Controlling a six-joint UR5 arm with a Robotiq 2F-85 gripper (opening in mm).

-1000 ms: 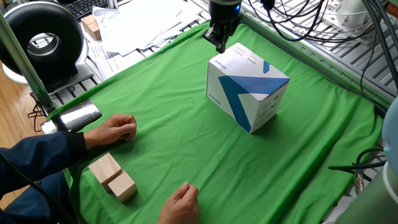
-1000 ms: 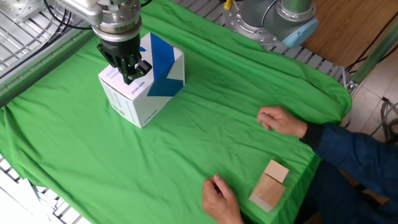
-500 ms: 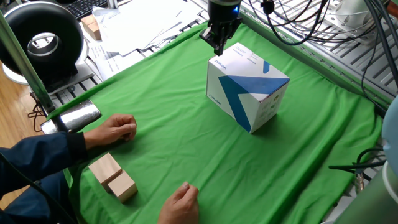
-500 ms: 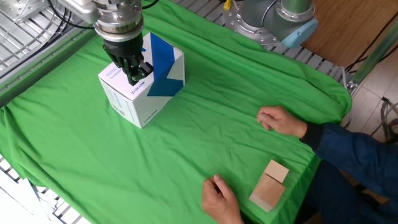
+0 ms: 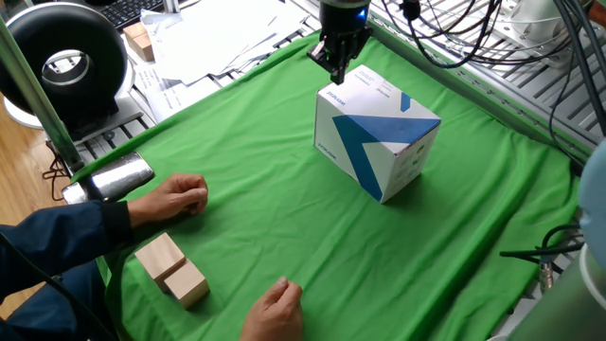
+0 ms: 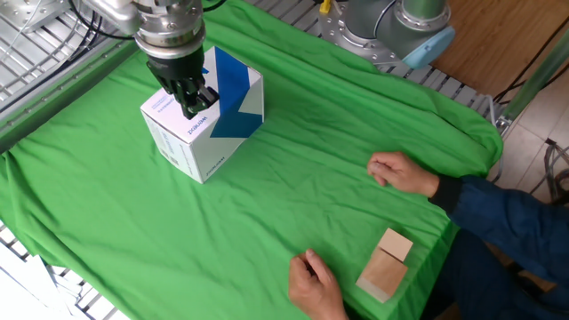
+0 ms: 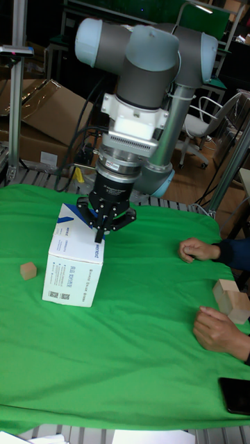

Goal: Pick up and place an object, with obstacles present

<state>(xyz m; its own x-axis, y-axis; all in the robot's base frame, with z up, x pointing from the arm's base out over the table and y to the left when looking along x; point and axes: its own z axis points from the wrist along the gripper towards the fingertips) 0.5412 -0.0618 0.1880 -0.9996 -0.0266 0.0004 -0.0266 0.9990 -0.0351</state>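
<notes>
The obstacle, a white cardboard box [image 5: 377, 133] [image 6: 203, 124] [image 7: 73, 263] with blue angular shapes, stands on the green cloth. My gripper [image 5: 333, 68] [image 6: 196, 107] [image 7: 101, 236] hangs just over the box's top edge, fingers pressed together with nothing visible between them. The object, a tiny pale-wood cube [image 7: 28, 270], lies on the cloth just left of the box in the tall fixed view. It is hidden in both other views.
A person's two hands [image 5: 175, 197] [image 5: 275, 311] rest on the cloth near two larger pale wooden blocks [image 5: 172, 269] [image 6: 386, 264]. Papers and a black round device [image 5: 66, 62] lie beyond the cloth's edge. A phone [image 7: 235, 395] sits at the cloth's near corner.
My gripper has shifted slightly over the box top, rightwards in the other fixed view. The box, the hands and the blocks have stayed put.
</notes>
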